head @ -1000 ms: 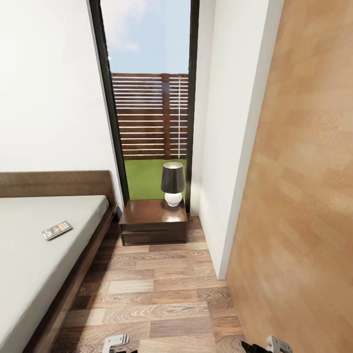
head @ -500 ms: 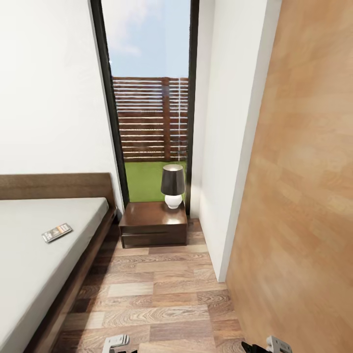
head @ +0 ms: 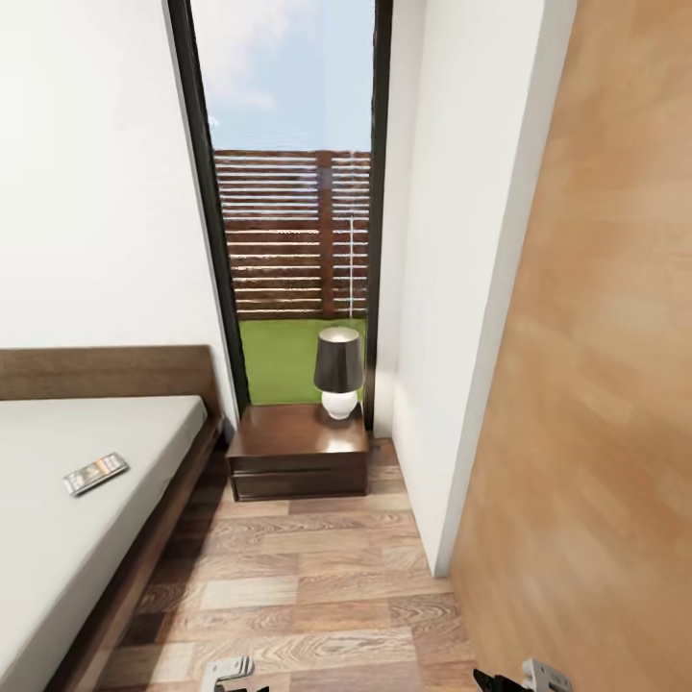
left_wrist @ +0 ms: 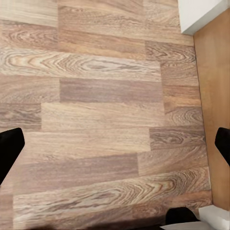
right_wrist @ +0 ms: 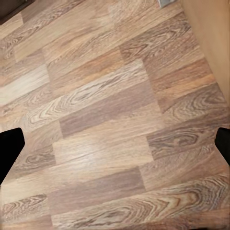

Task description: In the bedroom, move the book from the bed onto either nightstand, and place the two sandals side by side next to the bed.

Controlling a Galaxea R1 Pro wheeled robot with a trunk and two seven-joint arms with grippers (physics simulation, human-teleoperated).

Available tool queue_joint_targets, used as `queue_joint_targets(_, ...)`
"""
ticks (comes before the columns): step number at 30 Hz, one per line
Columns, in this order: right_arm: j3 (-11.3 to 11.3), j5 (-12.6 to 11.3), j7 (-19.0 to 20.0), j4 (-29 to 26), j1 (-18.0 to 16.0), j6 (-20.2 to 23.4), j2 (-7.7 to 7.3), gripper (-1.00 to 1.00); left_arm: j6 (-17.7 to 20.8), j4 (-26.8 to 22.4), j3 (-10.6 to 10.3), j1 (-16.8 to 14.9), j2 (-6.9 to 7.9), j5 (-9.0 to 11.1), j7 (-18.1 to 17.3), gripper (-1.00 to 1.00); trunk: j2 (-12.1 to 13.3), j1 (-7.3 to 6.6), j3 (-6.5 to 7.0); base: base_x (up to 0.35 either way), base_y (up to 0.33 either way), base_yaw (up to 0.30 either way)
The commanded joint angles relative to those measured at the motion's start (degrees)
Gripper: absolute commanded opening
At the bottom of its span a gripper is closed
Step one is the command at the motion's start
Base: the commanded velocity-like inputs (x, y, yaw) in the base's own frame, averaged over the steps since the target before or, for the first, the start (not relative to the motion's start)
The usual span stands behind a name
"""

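Note:
The book [head: 95,473] lies flat on the off-white mattress of the bed [head: 58,538], at the left of the head view. Right of the headboard stands a dark brown nightstand [head: 288,457] carrying a dark-shaded lamp [head: 338,373]. The sandals are out of view. My left gripper [left_wrist: 115,146] hangs open over bare plank floor with nothing between its fingers. My right gripper [right_wrist: 115,143] is open too, likewise above the floor. Both arms sit low at the head view's bottom edge, far short of the bed and nightstand.
A wood-plank aisle [head: 308,586] runs between the bed frame and a white wall corner [head: 461,404]. A large light-wood door panel [head: 596,384] stands close on the right. Behind the nightstand a tall black-framed window [head: 288,211] shows a slatted fence and grass.
The whole head picture has shifted: bed and book sit further left and the nightstand slightly lower, so the camera moved. Nothing in the room has moved, and both grippers look the same.

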Motion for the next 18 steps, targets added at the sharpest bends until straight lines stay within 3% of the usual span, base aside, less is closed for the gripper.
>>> queue_joint_targets(1,0.2,-0.6,0.2,0.1,0.0,-0.1,-0.03,1.0,-0.3,0.1,0.5,-0.1,0.01,-0.6,-0.2,1.0,-0.1,0.04,-0.08,0.325,0.0,0.0)
queue_joint_targets(12,0.2,-0.6,0.2,0.1,0.0,-0.1,-0.03,1.0,-0.3,0.1,0.5,-0.1,0.01,-0.6,-0.2,1.0,-0.1,0.04,-0.08,0.325,0.0,0.001)
queue_joint_targets(18,0.2,-0.6,0.2,0.1,0.0,-0.1,-0.03,1.0,-0.3,0.1,0.5,-0.1,0.01,-0.6,-0.2,1.0,-0.1,0.04,-0.08,0.325,0.0,0.179)
